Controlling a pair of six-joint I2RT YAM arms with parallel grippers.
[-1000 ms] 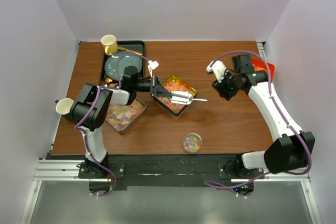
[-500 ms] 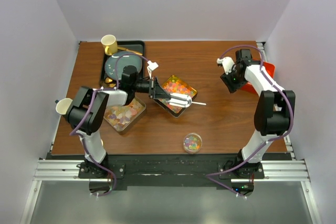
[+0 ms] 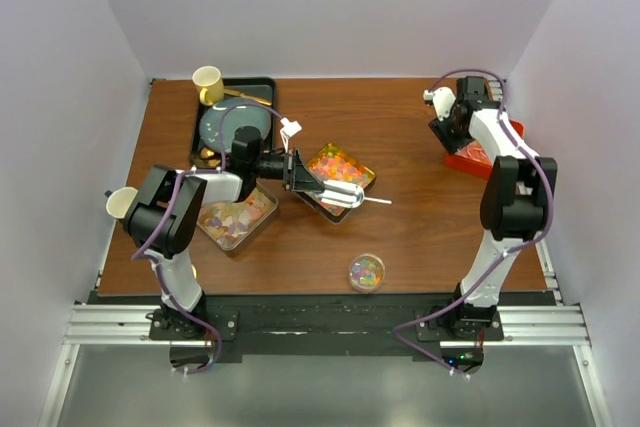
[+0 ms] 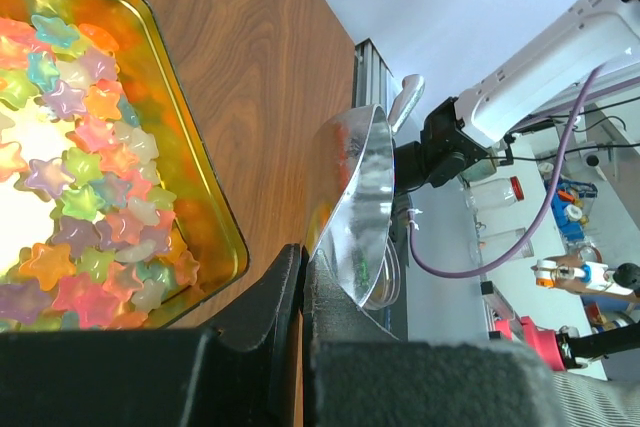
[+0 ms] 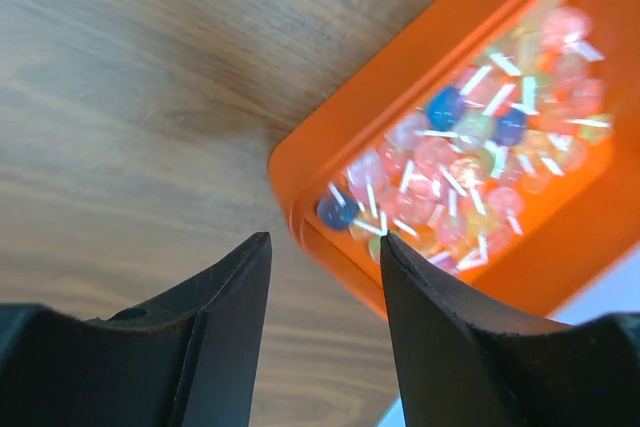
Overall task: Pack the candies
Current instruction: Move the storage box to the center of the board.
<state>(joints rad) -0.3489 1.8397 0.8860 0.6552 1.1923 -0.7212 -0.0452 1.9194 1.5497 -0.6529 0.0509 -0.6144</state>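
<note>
The left gripper [image 3: 298, 171] is clamped tight on the metal scoop [image 3: 342, 193]. It holds the scoop out sideways, so the bowl hangs over the near-right rim of the gold tray [image 3: 362, 169]. In the left wrist view the bowl is tipped on edge. That pose looks suited to lifting clear rather than digging, since the bowl sits just beside the star candies [image 4: 80, 167] heaped in the tray and not among them. I cannot tell whether the scoop carries a load: the wrist view gives mostly glare on the metal, with perhaps a few specks of colour low in the bowl.

Further out, a small round dish [image 3: 367, 272] of mixed sweets sits near the front edge of the table [image 3: 420, 227], well apart from the scoop. It is probably where the scoopfuls are meant to go. A second tray of pastel candies [image 3: 238, 217] lies under the left forearm, untouched by either tool.

At the far right, the right gripper [image 5: 325, 267] hovers with its jaws apart and nothing between them. It points down at the near corner of the orange tray [image 5: 300, 182], where round candies on white sticks [image 5: 470, 157] are piled. It seems to be lining up on that tray, well out of the scoop's way.
</note>
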